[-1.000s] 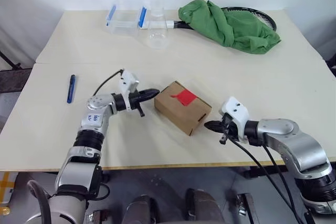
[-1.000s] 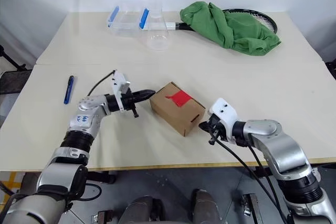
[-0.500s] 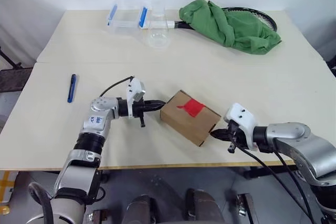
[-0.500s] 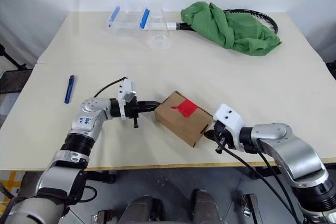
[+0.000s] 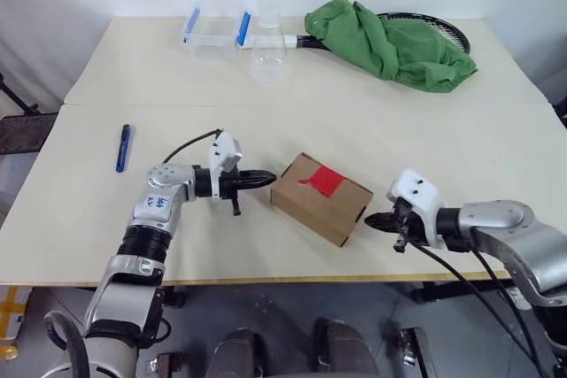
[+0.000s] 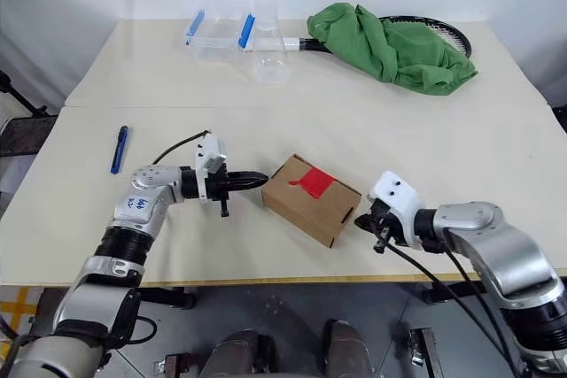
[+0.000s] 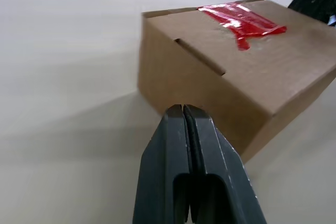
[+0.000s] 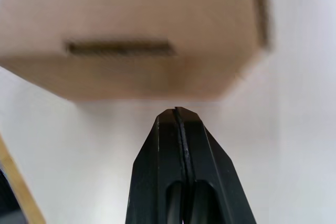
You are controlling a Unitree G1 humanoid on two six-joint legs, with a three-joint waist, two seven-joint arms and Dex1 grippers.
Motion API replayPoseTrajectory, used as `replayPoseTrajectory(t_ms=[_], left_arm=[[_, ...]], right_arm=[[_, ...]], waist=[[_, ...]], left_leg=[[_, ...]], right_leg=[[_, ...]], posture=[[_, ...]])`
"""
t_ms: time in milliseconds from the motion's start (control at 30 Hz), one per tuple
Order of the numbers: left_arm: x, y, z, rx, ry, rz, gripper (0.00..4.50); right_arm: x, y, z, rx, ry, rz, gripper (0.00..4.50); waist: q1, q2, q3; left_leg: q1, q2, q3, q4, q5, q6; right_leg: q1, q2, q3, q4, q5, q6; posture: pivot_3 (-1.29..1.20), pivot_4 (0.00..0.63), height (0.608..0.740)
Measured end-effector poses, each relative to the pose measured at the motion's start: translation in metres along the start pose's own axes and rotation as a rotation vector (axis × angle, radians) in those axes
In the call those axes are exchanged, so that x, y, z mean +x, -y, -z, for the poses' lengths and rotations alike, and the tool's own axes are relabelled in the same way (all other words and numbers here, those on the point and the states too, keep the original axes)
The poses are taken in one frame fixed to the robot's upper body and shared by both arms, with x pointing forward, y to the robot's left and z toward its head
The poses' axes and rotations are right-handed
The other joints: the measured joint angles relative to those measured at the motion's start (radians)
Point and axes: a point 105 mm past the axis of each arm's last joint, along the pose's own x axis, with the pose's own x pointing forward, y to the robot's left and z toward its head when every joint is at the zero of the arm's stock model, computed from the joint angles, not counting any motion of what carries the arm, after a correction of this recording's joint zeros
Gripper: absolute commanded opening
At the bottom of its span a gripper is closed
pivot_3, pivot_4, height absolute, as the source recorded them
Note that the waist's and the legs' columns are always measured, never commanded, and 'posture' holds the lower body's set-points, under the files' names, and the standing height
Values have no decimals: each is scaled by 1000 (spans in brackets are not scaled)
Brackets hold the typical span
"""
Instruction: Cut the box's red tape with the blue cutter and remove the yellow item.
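I see the box (image 5: 321,198) near the table's (image 5: 496,139) front edge, flaps down, red tape (image 5: 324,180) uncut across its top. My left gripper (image 5: 262,178) and right gripper (image 5: 376,220) flank its two ends, each with fingers pressed together and holding nothing. The cutter (image 5: 122,147) lies well apart to the left, untouched. In my judgement no step is complete: cutting and removal both remain. The box's contents are hidden; the clear container (image 5: 213,27) at the far edge looks empty.

Both arms reach inward over the table.
Left gripper (image 5: 266,176) and right gripper (image 5: 373,219) point toward each other, fingers pressed together.
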Motion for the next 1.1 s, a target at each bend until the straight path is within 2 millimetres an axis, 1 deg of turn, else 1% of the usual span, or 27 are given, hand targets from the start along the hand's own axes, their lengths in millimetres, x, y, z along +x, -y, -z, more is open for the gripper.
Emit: replayPoseTrajectory(t_ms=[67, 100, 133, 167, 233, 300, 367, 433, 467, 533, 567, 633, 667, 733, 767, 833, 900, 933, 1000, 1067, 1100], left_arm=[[-6, -5, -2, 13, 2, -33, 45], [-10, -8, -3, 20, 5, -51, 14], [-12, -11, -5, 25, 8, -71, 0], [-14, -15, -7, 28, 14, -95, 192], [-21, -28, -15, 42, 34, -175, 600], [-34, -42, -29, 70, 57, -270, 1196], [-48, -54, -42, 93, 82, -360, 1832], [-59, -60, -50, 105, 95, -431, 2432], [-68, -61, -54, 105, 108, -470, 2728], [-94, -58, -64, 101, 132, -549, 3315], [-109, -53, -68, 101, 138, -586, 3698], [-133, -39, -73, 95, 153, -641, 4330], [-142, -32, -72, 86, 154, -665, 4446], [-157, -20, -62, 54, 134, -722, 4446], [-166, -13, -53, 25, 123, -758, 4446], [-178, -3, -37, -29, 106, -816, 4446], [-189, 6, -27, -55, 87, -869, 4446], [-201, 13, -24, -70, 106, -931, 4446], [-229, 29, -14, -124, 148, -1068, 4446], [-256, 54, 2, -183, 134, -1187, 4446], [-264, 65, 9, -214, 117, -1226, 4446]], right_arm=[[-6, 8, 2, 8, -11, 28, 0], [-10, 12, 4, 10, -19, 45, 167], [-14, 16, 6, 15, -26, 55, 360], [-18, 20, 8, 21, -29, 63, 581], [-28, 33, 12, 37, -42, 94, 1248], [-38, 50, 10, 54, -12, 148, 1959], [-49, 65, 0, 48, 39, 200, 2655], [-55, 73, -10, 36, 88, 214, 3364], [-56, 75, -17, 29, 122, 206, 3704], [-56, 76, -36, -7, 208, 171, 4351], [-55, 75, -45, -33, 254, 149, 4500], [-49, 72, -53, -71, 322, 101, 4500], [-46, 71, -55, -84, 349, 78, 4500], [-39, 68, -59, -106, 386, 35, 4500], [-37, 66, -60, -121, 398, 12, 4500], [-33, 65, -62, -140, 420, -16, 4500], [-31, 64, -67, -162, 444, -34, 4500], [-28, 64, -74, -173, 477, -49, 4500], [-24, 64, -82, -185, 517, -65, 4500], [-21, 66, -82, -189, 517, -88, 4500], [-21, 68, -79, -184, 512, -92, 4500]], waist=[[0, 0, 0], [1, 0, 0], [1, 0, 0], [4, 0, 0], [5, -1, 1], [3, -3, 2], [-1, -3, 1], [-4, -3, 2], [-7, -3, 2], [-19, -4, 2], [-28, -4, 2], [-30, -4, 2], [-29, -4, 2], [-28, -4, 2], [-26, -4, 2], [-18, -4, 2], [-8, -4, 2], [-9, -4, 2], [-11, -4, 2], [-16, -4, 2], [-16, -4, 2]], left_leg=[[0, 0, 0, 0, 0, 0], [0, 0, 0, 0, 0, 0], [0, 0, 0, 0, 0, 0], [0, 0, 0, 0, 0, 0], [0, 0, 0, 0, 0, 0], [0, 0, 0, 0, 0, 0], [0, 0, 0, 0, 0, 0], [0, 1, 0, -1, 0, 0], [0, 1, 1, -1, 0, 0], [1, 2, 1, -2, 0, 0], [1, 2, 0, -2, 0, -1], [1, 2, 0, -3, 0, -1], [1, 1, 0, -2, 0, -1], [1, 1, 0, -2, 0, -1], [2, 1, 0, -1, 0, 0], [1, 1, -1, 0, 0, 0], [2, 1, -1, 0, 0, 0], [2, 1, 0, 0, 0, 0], [2, 1, 0, -1, -1, -1], [3, 2, -1, -2, -1, -1], [3, 1, -1, -2, -1, -1]], right_leg=[[0, 0, 0, 0, 0, 0], [0, 0, 0, 0, 0, 0], [0, 0, 0, 0, 0, 0], [0, 0, 0, 0, 0, 0], [0, 0, 0, 0, 0, 0], [0, 0, 0, 0, 0, 0], [0, 0, 0, 0, 0, 0], [0, 0, 0, 0, 0, 0], [0, 0, 1, 0, 0, 0], [-1, 1, 1, 0, 0, 0], [-1, 1, 0, 0, 0, 0], [0, 0, 0, 0, 0, 0], [0, 0, 1, 0, 0, 0], [0, -1, 1, 0, 0, 0], [1, -2, 1, 0, 0, 0], [1, -2, 1, 0, 0, 0], [1, -2, 1, 1, 0, 0], [1, -2, 1, 0, 0, 0], [1, -3, 2, 0, 0, 0], [1, -3, 1, 0, 0, 0], [1, -3, 1, 0, 0, 0]], posture=[[0, 150, 740], [0, 150, 740], [0, 150, 740], [0, 150, 740], [0, 150, 740], [0, 150, 740], [0, 150, 740], [0, 150, 740], [0, 150, 740], [0, 150, 740], [0, 150, 740], [0, 150, 740], [0, 150, 740], [0, 150, 740], [0, 150, 740], [0, 150, 740], [0, 150, 740], [0, 150, 740], [0, 150, 740], [0, 150, 740], [0, 150, 740]])
